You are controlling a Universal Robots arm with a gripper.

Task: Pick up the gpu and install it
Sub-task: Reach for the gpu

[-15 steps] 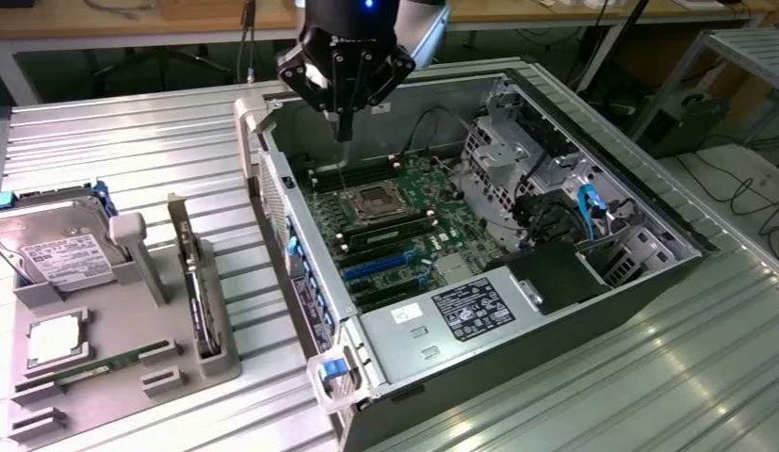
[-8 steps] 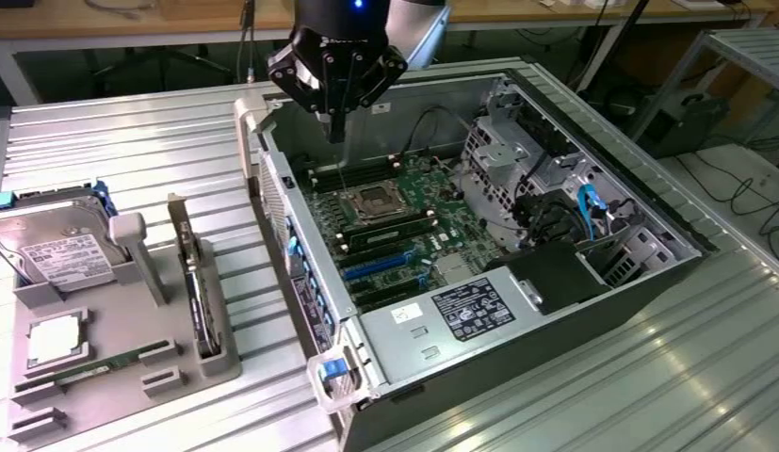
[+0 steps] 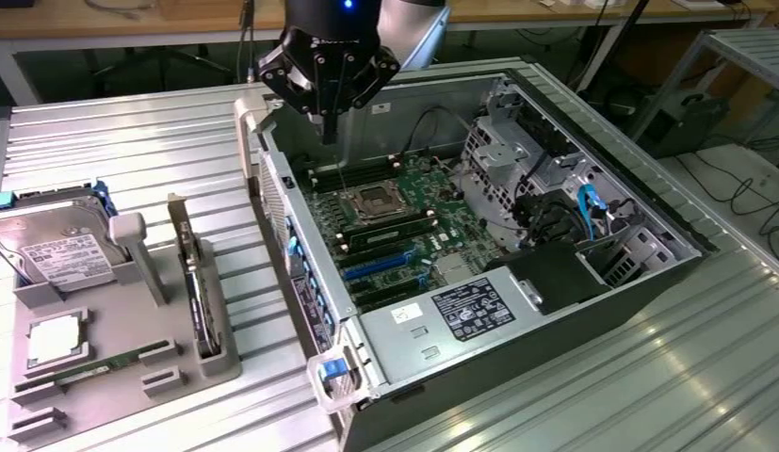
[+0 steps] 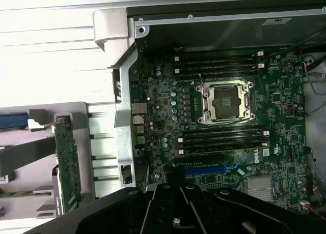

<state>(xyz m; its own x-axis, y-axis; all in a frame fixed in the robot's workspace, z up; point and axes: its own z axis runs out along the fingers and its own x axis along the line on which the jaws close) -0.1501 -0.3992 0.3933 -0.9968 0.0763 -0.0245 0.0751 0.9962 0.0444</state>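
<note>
The gpu is a thin dark card standing on edge in a slot of the grey holder at the exterior view's left, outside the computer case. In the wrist view the gpu shows as a narrow green board beside the case wall. My gripper hangs above the rear part of the open case, over the motherboard, well apart from the gpu. Its fingers are shut together with nothing between them. The gripper body is dark against the board's blue slots.
The holder also carries a hard drive, a processor chip and a memory stick. Inside the case are the processor socket, blue expansion slots, a power supply and drive bays. The case wall stands between holder and motherboard.
</note>
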